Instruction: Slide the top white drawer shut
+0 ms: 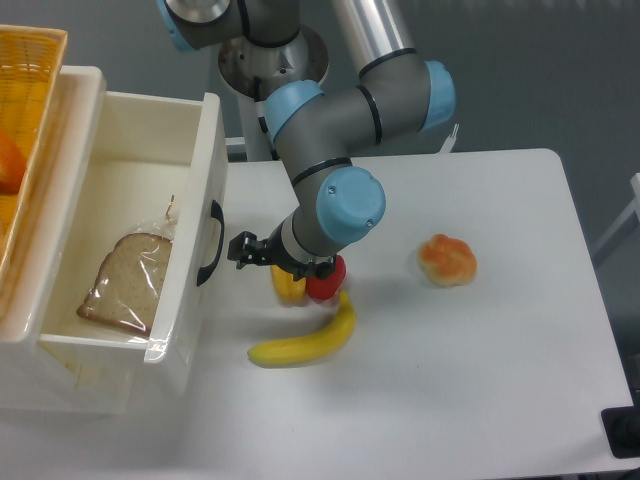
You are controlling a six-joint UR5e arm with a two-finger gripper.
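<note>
One cabinet, one basket, one arm and five loose items are recorded.

- The top white drawer [150,200] is seen pulled well out of the cream-white cabinet [60,390] at the table's [470,400] left edge; its front panel with the black curved handle [209,244] faces the table's middle.
- One slice of brown bread in a clear bag [128,280] is held in the drawer, lying flat on the floor of the box toward its near end; the rest of the drawer floor is bare.
- The yellow wicker basket [25,120] is placed on top of the cabinet at the far-left corner; an orange item [8,165] is partly seen inside it, cut off by the picture edge.
- The gripper [243,252] is held just beside the drawer handle, apart from it; nothing is gripped, and the jaws are wide open.
- A yellow item [288,285] and a red item [325,282] are partly hidden under the wrist, near the table's middle.
- A banana [306,338] is laid just in front of them, its tip touching the red item.
- A round orange-and-cream pastry [447,259] is set well apart, toward the right edge.
</note>
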